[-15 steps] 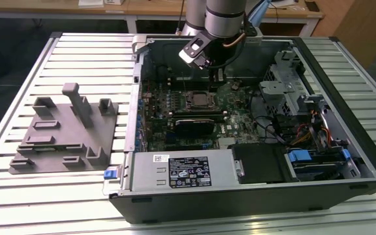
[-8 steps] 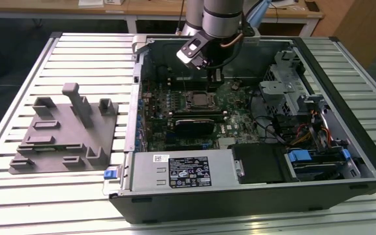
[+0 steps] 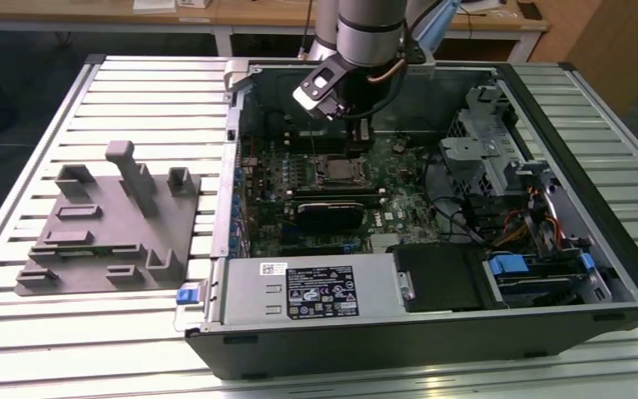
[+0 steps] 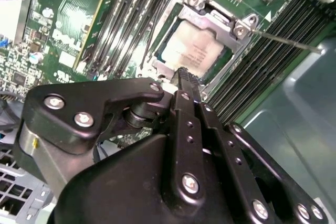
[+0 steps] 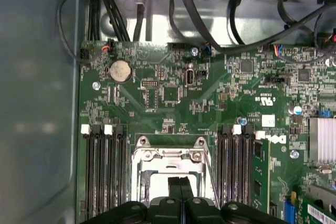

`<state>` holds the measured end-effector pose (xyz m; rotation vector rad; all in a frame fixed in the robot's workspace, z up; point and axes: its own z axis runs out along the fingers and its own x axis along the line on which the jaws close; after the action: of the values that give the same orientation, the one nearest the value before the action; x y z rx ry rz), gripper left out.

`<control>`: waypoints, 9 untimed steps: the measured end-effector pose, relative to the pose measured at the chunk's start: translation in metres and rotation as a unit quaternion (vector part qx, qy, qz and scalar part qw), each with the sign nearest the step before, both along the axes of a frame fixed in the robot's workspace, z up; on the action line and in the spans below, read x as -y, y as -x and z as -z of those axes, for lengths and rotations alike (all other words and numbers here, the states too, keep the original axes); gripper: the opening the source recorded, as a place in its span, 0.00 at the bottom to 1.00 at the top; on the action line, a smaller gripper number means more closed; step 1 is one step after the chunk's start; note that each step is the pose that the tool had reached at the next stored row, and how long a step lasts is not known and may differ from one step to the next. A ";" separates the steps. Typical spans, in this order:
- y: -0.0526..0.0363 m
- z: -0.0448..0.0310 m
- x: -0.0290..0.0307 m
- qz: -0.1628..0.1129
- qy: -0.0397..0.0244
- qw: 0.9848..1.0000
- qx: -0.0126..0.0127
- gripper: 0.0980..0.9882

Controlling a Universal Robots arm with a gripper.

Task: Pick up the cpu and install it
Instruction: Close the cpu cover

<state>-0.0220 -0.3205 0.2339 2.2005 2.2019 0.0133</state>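
Observation:
The cpu (image 4: pixel 198 52) lies flat in the motherboard's socket, its pale silver face framed by the metal socket bracket (image 4: pixel 237 29). In the exterior view the cpu (image 3: pixel 336 172) is a small square in the middle of the board inside the open computer case (image 3: pixel 430 332). My gripper (image 3: pixel 357 146) hangs just above and beyond the socket. In both wrist views its two black fingers (image 4: pixel 185 80) are pressed together with nothing between them, and their tips (image 5: pixel 180 184) hover over the socket's edge, apart from the chip.
Memory slots (image 5: pixel 105 166) run along both sides of the socket. A black expansion card (image 3: pixel 331 212) sits in front of it, with a drive cage (image 3: pixel 485 150) and cables on the exterior view's right. A grey plastic tray (image 3: pixel 109 224) with upright blocks lies outside the case.

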 end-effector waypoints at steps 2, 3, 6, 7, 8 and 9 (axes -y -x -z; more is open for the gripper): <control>0.0036 0.0012 0.0000 0.000 0.000 1.000 0.000 0.01; 0.0056 0.0019 0.0000 0.000 0.000 1.000 0.000 0.01; 0.0108 0.0039 0.0000 0.000 0.000 1.000 0.000 0.01; 0.0114 0.0045 0.0000 0.000 0.000 1.000 0.000 0.01; 0.0117 0.0049 0.0000 0.000 0.000 1.000 0.000 0.01; 0.0119 0.0051 0.0001 0.000 0.000 1.000 0.000 0.01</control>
<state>-0.0340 -0.3205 0.2287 2.2003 2.2020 0.0131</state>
